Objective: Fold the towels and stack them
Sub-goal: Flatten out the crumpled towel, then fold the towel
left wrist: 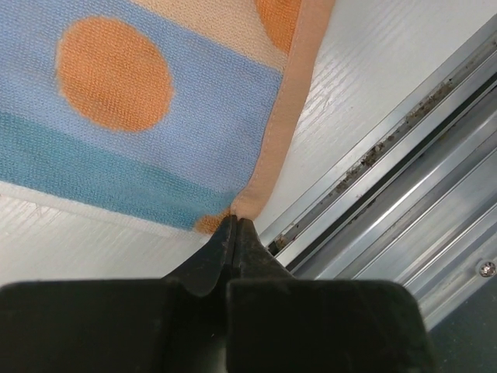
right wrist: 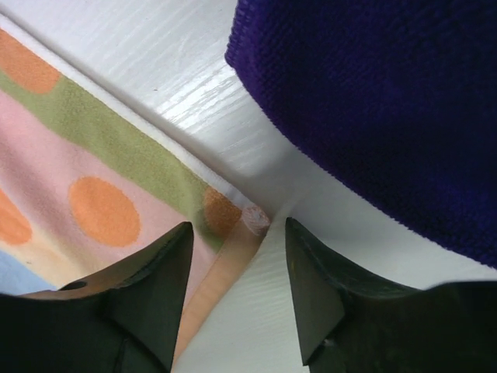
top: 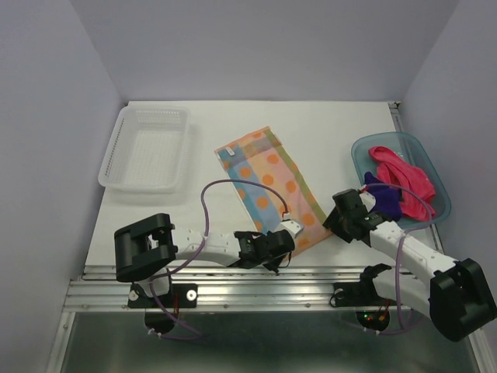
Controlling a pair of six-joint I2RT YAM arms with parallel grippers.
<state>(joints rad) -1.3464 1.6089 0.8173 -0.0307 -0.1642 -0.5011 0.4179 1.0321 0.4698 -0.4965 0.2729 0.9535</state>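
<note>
The orange-dotted striped towel [top: 268,183] lies flat and slanted on the white table. My left gripper [top: 279,242] is shut on its near-left corner; in the left wrist view the peach hem [left wrist: 272,155] runs into the pinched tips of the left gripper [left wrist: 235,221]. My right gripper [top: 336,221] stands open at the near-right corner. In the right wrist view that towel corner [right wrist: 252,221] sits between the right gripper's [right wrist: 237,233] spread fingers, touching neither. The dark purple towel [top: 384,198] [right wrist: 388,101] and the pink-red towel [top: 404,175] lie bunched in the tub.
The teal translucent tub [top: 365,151] stands at the right, just beyond my right gripper. A white plastic basket [top: 145,148] sits at the back left. An aluminium rail [top: 256,284] [left wrist: 404,171] runs along the table's near edge, close behind my left gripper.
</note>
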